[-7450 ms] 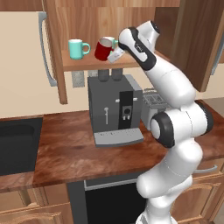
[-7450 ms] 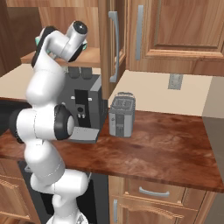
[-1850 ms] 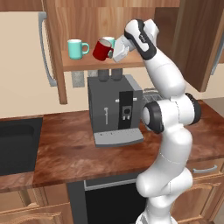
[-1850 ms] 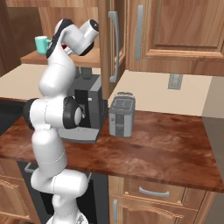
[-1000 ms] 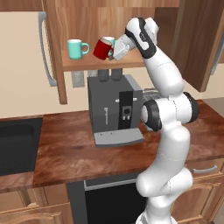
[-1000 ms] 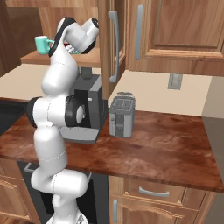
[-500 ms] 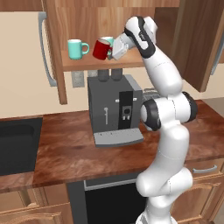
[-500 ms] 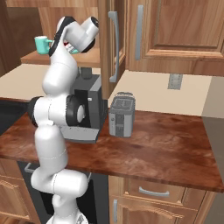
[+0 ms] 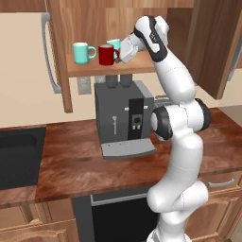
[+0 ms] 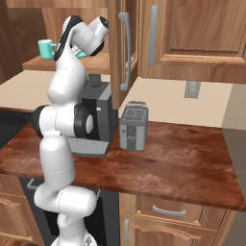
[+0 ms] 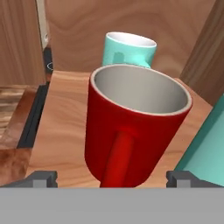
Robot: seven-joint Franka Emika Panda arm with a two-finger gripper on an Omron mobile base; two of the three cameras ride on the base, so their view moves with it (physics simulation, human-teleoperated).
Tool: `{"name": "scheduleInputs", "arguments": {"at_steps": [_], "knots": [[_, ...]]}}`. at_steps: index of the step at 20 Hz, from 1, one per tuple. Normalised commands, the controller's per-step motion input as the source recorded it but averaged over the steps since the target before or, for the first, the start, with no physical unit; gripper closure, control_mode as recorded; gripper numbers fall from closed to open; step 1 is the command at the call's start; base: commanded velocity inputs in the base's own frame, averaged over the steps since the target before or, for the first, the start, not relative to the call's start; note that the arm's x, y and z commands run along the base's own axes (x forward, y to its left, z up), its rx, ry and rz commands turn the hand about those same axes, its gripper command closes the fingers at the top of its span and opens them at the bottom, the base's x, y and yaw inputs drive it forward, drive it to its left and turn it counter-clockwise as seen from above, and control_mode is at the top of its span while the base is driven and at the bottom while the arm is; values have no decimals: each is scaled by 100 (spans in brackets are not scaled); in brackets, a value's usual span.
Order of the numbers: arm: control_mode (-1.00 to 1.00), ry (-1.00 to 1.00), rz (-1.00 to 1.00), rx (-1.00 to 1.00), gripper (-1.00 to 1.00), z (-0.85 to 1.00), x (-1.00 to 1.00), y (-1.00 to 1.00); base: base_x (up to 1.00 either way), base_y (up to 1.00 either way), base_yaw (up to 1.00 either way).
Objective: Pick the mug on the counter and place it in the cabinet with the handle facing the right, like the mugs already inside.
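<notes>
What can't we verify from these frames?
- Second teal mug, left base view: mostly behind the red mug and the gripper.
- Red mug in right base view: hidden by the arm; only one teal mug shows clearly.
- Hand view: lower end of the red mug's handle hidden by the hand.

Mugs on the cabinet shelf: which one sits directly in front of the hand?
The dark red mug, between the two teal mugs, its handle pointing at the open hand.
</notes>
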Motion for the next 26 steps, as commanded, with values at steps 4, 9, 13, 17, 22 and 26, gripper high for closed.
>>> {"name": "scheduleInputs", "arguments": {"at_steps": [4, 9, 13, 17, 22, 26], "knots": [[-100, -8, 1, 2, -100, 0, -7, 0, 0, 0, 0], [-100, -11, 0, 5, -100, 0, -14, -1, 0, 0, 0], [-100, -12, 0, 4, -100, 0, -15, 0, 0, 0, 0], [-100, -13, 0, 4, -100, 0, -19, 0, 0, 0, 0], [-100, -11, -1, 5, -100, 3, -25, 0, 0, 0, 0], [-100, -4, 0, 4, -100, 26, -25, 0, 0, 0, 0]]}}
